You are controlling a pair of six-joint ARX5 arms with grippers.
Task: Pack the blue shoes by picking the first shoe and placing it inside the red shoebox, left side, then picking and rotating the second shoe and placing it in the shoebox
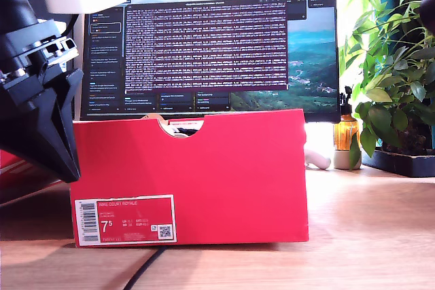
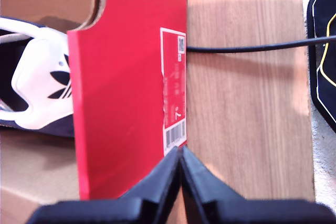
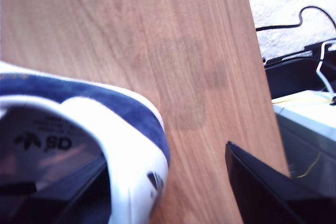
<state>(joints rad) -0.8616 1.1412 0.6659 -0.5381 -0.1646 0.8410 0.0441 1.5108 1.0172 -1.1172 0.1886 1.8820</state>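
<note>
My first end effector [image 2: 180, 156] is hovering closed and empty beside the box [image 1: 204, 168], which is hiding one shoe [image 2: 39, 77], while my second end effector [image 3: 173, 182], spread wide, is straddling the other shoe's [image 3: 105, 124] heel above the tabletop [image 3: 157, 40], its grip unclear.

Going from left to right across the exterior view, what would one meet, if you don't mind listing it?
Black gripper → red shoebox → amber bottle → potted plant.
</note>
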